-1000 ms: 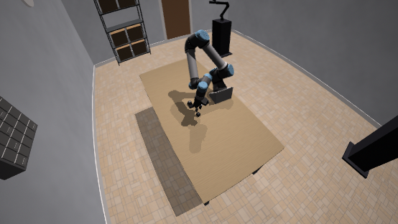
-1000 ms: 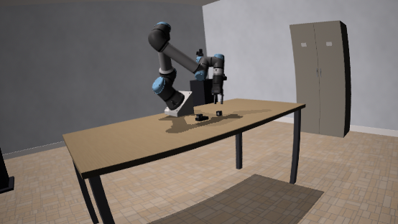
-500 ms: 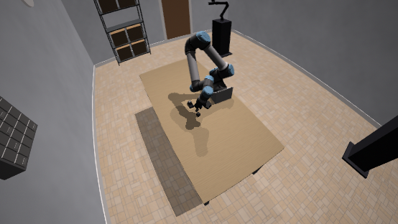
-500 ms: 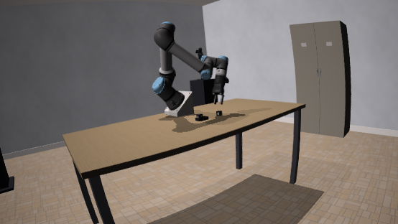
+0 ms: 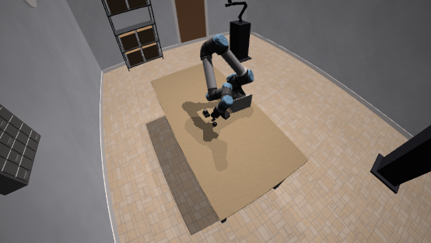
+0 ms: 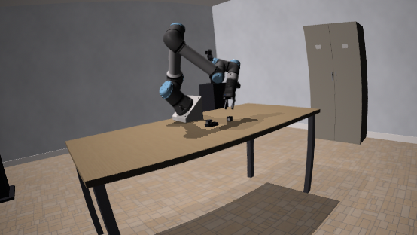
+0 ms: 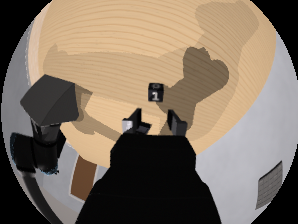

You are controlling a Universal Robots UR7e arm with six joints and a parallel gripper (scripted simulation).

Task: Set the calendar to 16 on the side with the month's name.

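Between the worktop's (image 5: 249, 156) (image 6: 143, 143) (image 7: 115, 45) long edges, nearer the short edge farther from the top camera, the loose cube (image 5: 214, 124) (image 6: 229, 118) (image 7: 155, 92) is lying, showing a 1 to the wrist camera. If I'm descending off-centre, a fingertip could be knocking it round or tipping it, spoiling the upright digit. My claw (image 5: 213, 118) (image 6: 229, 108) (image 7: 154, 115) is hovering wide and empty above it, the forearm sloping down and the wrist leaning slightly.

A laboratory-like robotics room, in which an industrial arm (image 5: 210, 74) (image 6: 197, 58) stands at a bare-legged worktable (image 5: 249, 156) (image 6: 124, 151), with a storage rack (image 5: 134, 27) and a tall two-door cabinet (image 6: 320, 83) along the walls.
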